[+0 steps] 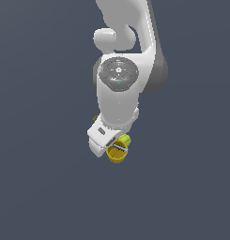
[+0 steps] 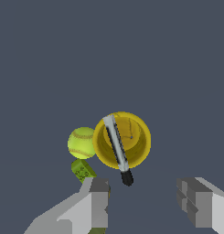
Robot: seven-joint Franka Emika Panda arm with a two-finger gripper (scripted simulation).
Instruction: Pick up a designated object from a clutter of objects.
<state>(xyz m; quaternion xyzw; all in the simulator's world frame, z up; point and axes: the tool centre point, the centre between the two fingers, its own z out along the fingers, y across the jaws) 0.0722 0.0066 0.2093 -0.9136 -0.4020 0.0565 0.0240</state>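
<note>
Crowded on one flank of the cup

Ball touches the cup, a green piece by one claw finger; bare surface beyond the other finger.

Green piece half behind tool finger.

White arm hangs down from the top of the exterior view, wrist pointing downward, hand end tilted toward that view's left. Pincer spread wide, jaws well apart, nothing between them. Two grey fingers show in the wrist view.
</note>
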